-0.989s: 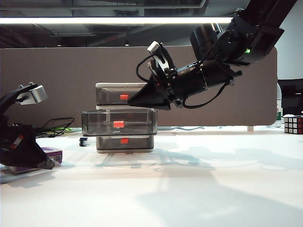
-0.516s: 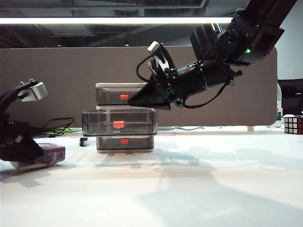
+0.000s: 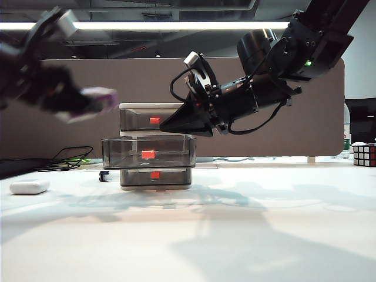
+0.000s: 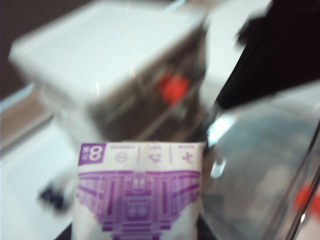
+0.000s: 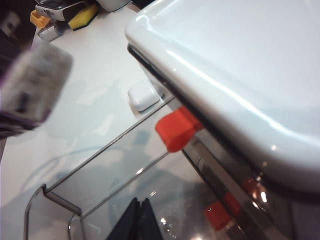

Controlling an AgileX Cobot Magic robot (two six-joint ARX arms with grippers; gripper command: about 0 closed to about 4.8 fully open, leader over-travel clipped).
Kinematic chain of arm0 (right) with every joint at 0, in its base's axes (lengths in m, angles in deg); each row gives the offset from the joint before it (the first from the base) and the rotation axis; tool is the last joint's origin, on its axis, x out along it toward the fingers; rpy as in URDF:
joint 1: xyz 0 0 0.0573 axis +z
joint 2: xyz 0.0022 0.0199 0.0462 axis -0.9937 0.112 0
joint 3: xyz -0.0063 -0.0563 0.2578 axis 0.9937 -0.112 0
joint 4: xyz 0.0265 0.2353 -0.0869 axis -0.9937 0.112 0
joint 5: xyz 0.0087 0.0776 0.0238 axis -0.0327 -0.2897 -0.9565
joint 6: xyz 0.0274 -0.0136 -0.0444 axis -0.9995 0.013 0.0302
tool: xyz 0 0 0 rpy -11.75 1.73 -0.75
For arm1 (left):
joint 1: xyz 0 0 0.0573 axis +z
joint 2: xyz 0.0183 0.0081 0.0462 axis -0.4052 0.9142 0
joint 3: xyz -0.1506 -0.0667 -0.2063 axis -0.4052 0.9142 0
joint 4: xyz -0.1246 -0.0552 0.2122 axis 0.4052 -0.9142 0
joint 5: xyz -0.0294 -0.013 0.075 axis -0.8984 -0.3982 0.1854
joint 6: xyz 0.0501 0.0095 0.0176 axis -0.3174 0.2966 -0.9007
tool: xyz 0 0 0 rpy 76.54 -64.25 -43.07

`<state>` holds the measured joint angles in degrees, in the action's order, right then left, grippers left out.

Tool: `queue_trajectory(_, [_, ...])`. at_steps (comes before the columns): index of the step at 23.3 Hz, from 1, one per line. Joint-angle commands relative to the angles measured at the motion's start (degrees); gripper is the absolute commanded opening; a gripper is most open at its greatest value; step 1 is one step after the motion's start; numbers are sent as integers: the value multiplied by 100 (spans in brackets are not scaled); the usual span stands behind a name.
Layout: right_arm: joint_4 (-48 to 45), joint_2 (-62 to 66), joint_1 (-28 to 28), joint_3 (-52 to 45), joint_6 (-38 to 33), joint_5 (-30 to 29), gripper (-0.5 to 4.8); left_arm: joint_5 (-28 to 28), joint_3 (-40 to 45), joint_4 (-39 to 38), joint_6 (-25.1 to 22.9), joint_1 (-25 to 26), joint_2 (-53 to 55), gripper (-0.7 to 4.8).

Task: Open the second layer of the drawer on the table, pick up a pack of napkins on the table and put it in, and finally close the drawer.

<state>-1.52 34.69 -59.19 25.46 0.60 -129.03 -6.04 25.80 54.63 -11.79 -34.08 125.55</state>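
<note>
The drawer (image 3: 147, 107) stands at the back of the white table (image 3: 247, 235), its second layer (image 3: 147, 154) pulled out towards the front. My left gripper (image 3: 81, 106) hangs blurred in the air, left of the unit's top and shut on the purple and white pack of napkins (image 3: 98, 98). The left wrist view shows the pack (image 4: 140, 195) before the unit (image 4: 115, 55) and the open drawer (image 4: 260, 165). My right gripper (image 3: 165, 126) is shut and empty, its tip (image 5: 139, 207) above the open drawer (image 5: 100, 170), beside the top drawer's red tab (image 5: 175, 130).
A small flat rounded white object (image 3: 29, 187) lies on the table at the left. Black cables (image 3: 67, 157) and a small black clip (image 3: 104, 175) sit left of the unit. A puzzle cube (image 3: 364, 154) is at the far right. A brown partition (image 3: 329, 117) closes off the back.
My left gripper closed on the pack where it lay at the left, then lifted it high and rightward towards the drawer, uncovering the white object. The right arm stayed still.
</note>
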Motion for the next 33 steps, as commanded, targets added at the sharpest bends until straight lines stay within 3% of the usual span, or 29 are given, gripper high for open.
queue_trajectory(1, [-37, -302, -61, 28, 7, -142, -5, -63, -483, -588, -304, -398, 17, 210])
queue_trajectory(4, [31, -555, -162, 28, 35, -136, -5, 20, -767, -791, -481, -643, 166, 210])
queue_trajectory(13, [181, -1119, -426, 28, 59, -129, -5, -442, -1226, -817, -382, -758, 1163, 210])
queue_trajectory(21, [380, -1128, -417, 26, 201, -127, -5, -254, -1596, -734, -448, -1270, 1770, 219])
queue_trajectory(23, [391, -1128, -420, 26, 201, -136, -5, -260, -1687, -737, -446, -1270, 1847, 258])
queue_trajectory(24, [417, -1128, -420, 26, 201, -151, -5, -251, -1751, -734, -446, -1287, 1871, 322])
queue_trajectory(26, [452, -1128, -420, 26, 212, -151, -5, -247, -1794, -741, -420, -1290, 1871, 350])
queue_trajectory(31, [474, -1128, -422, 26, 304, -146, -5, -168, -1818, -835, -249, -1290, 1816, 350])
queue_trajectory(33, [452, -1128, -422, 28, 310, -144, -5, 138, -1816, -1353, -262, -1290, 1545, 349])
